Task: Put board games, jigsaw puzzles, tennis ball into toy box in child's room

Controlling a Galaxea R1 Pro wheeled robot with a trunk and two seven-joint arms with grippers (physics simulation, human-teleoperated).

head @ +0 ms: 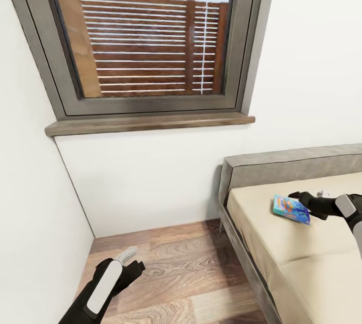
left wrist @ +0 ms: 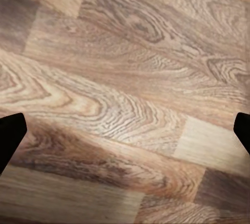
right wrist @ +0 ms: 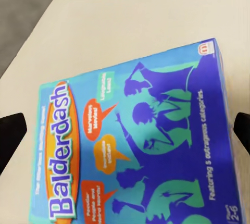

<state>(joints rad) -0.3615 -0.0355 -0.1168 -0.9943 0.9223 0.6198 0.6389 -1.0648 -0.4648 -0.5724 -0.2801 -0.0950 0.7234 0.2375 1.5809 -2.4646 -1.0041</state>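
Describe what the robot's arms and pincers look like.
Both arms are black with a light grey, rounded panel along the forearm. The left pincer has a black base and a pale grey piece beside a black finger. The right pincer looks black, with a small white part behind it. The wrist views show black fingertips at the frame edges.

Board game (head: 290, 209) on bed (head: 301, 258)

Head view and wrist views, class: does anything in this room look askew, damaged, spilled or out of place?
Only the board game stands out: a toy box lying flat on the bed, skewed to its edges, rather than put away. The right gripper hovers at it, jaws wide. Its lid looks undamaged in the right wrist view. The left gripper hangs open over bare wood floor.
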